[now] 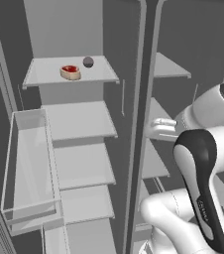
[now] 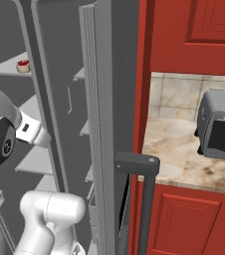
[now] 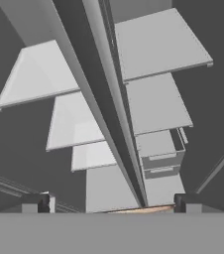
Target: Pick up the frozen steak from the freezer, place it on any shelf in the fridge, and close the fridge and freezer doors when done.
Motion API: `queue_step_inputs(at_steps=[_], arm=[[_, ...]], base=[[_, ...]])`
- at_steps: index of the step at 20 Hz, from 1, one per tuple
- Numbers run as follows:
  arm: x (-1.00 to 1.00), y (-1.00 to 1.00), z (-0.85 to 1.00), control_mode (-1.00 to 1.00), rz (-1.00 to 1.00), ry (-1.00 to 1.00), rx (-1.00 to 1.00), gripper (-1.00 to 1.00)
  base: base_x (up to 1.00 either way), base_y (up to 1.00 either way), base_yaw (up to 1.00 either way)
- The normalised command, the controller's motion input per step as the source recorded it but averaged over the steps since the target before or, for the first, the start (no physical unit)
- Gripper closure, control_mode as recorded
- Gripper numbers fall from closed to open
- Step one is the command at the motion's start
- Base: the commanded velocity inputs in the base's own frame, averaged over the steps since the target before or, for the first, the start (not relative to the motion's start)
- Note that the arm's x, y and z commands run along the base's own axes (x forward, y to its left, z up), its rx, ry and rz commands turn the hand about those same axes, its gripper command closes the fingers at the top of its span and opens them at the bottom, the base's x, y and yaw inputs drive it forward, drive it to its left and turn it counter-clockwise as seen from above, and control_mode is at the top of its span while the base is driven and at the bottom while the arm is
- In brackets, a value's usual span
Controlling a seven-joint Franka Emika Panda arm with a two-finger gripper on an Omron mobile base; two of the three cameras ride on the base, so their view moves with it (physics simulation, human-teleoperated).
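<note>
Across the left base view stands the open freezer [image 1: 79,149], its pale shelves stepping down one below another, with a door bin [image 1: 29,168] hanging at the near left and a dark centre divider [image 1: 141,124] splitting it from the fridge shelves [image 1: 171,67] on the right. Right of the appliance, in the right base view, red cabinets [image 2: 194,30] frame a marbled bench [image 2: 179,149] carrying a dark toaster oven [image 2: 219,124], cut off by the right edge. The white arm [image 1: 198,173] rises at the near right and hides most of the lower fridge shelves; small writing on its dark cover is too blurred to read. On the top freezer shelf [image 1: 44,74] lies the frozen steak [image 1: 70,72], close to the front edge, with a small dark ball [image 1: 88,61] just beside it on the right; what the ball is cannot be told. Every shelf below lies bare. The fingers [image 3: 34,202] stand wide apart, gripping nothing, pointed at the divider.
</note>
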Motion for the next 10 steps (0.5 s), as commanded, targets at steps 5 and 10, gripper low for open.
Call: queue_step_inputs(at_steps=[5, 10], arm=[[-0.01, 0.02, 0.00, 1.00, 0.00, 0.00, 0.00, -1.00], [0.00, 0.00, 0.00, 1.00, 0.00, 0.00, 0.00, -1.00]], base=[[-0.01, 0.29, -0.01], [-0.01, 0.32, -0.02]])
